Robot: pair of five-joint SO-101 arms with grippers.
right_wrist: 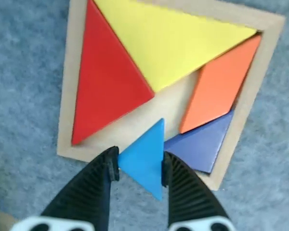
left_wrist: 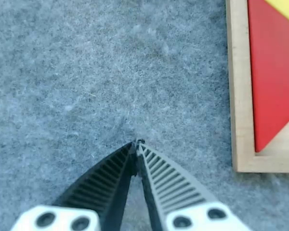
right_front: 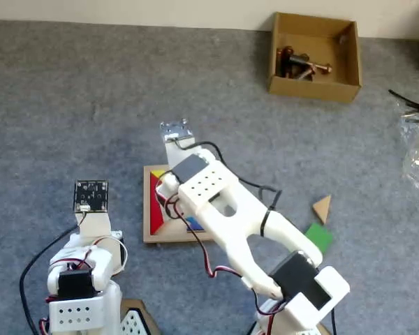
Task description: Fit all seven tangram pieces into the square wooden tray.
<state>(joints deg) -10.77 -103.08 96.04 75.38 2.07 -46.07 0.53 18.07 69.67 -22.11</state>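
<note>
The square wooden tray holds a red triangle, a large yellow triangle, an orange parallelogram and a dark blue triangle. My right gripper is shut on a light blue triangle, which lies across the tray's rim beside the dark blue piece. In the high view the right arm covers most of the tray. My left gripper is shut on nothing, over bare carpet beside the tray's edge. A wood-coloured triangle and a green piece lie on the carpet right of the tray.
A cardboard box with small metal parts stands at the back right. Clear plastic and cables lie at the right edge. Grey carpet covers the table.
</note>
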